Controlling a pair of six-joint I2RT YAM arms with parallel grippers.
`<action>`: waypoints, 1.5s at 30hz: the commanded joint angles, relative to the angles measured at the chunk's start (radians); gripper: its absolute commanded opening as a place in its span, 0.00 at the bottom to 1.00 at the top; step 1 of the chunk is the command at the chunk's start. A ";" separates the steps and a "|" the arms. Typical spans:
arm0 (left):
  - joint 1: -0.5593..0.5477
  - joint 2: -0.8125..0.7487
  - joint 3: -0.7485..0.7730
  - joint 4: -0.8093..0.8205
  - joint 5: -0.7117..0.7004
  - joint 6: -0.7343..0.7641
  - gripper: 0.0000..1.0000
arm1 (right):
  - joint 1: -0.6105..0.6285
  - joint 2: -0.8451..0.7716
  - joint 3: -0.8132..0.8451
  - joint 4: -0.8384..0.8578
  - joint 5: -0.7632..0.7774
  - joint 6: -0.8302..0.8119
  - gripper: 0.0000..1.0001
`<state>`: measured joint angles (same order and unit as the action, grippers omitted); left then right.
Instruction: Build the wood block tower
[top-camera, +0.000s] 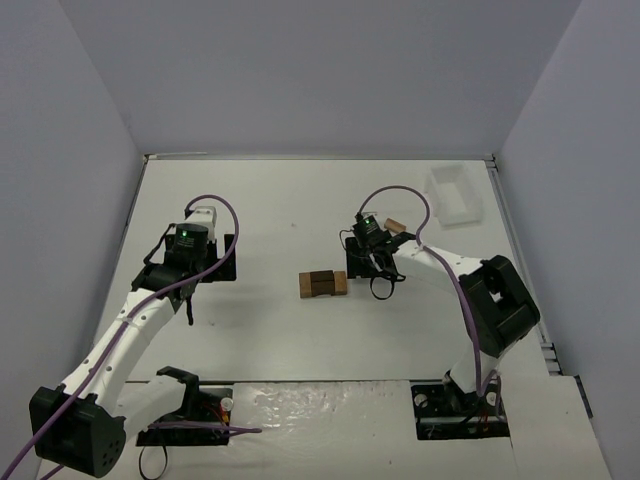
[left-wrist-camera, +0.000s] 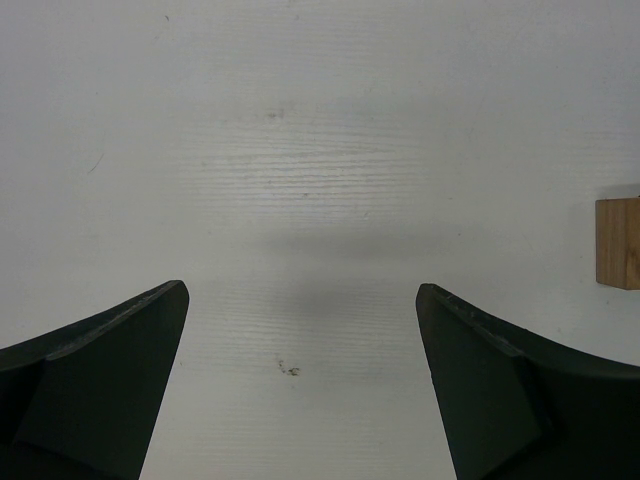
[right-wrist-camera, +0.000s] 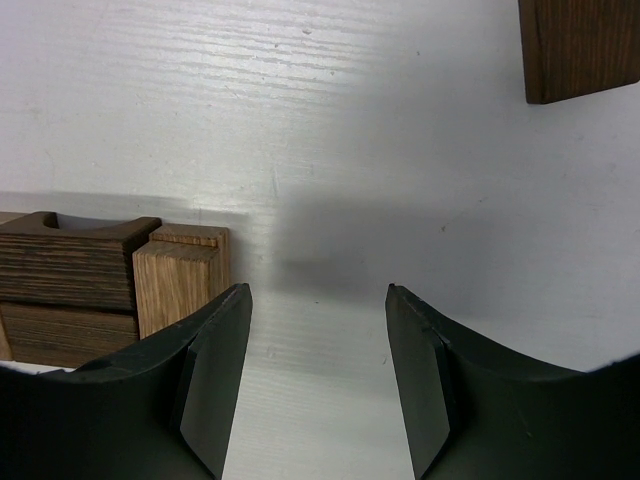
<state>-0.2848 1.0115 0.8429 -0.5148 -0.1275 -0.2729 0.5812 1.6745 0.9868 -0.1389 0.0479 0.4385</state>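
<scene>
White table (top-camera: 260, 200), pale walls (top-camera: 320, 70) on three sides. The wood block tower (top-camera: 322, 283) lies low at mid-table, its long axis running left to right. The right gripper (right-wrist-camera: 318, 295) is just beside the tower's right end, jaws partly apart and empty. The tower sits outside one finger, not in the gap. The left gripper (left-wrist-camera: 300, 300) is well apart on the tower's left, spread wide and empty. We judge the right arm nearer.

Bare table (top-camera: 270, 210) gives you passage left of the tower (top-camera: 322, 284); it stands just beside the right gripper (right-wrist-camera: 318, 300), a loose dark block (right-wrist-camera: 578, 45) ahead, the tray (top-camera: 462, 212) beyond.
</scene>
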 joint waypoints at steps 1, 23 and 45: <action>0.004 -0.003 0.029 0.041 0.008 0.009 0.97 | -0.007 0.020 0.053 0.002 0.009 -0.031 0.53; 0.004 -0.001 0.031 0.039 0.002 0.011 0.97 | -0.002 0.048 0.092 0.002 -0.028 -0.049 0.53; 0.004 0.001 0.031 0.038 0.002 0.011 0.97 | -0.026 0.002 0.096 -0.001 -0.001 -0.050 0.53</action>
<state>-0.2848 1.0119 0.8429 -0.5148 -0.1276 -0.2726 0.5800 1.7309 1.0496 -0.1397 0.0193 0.3946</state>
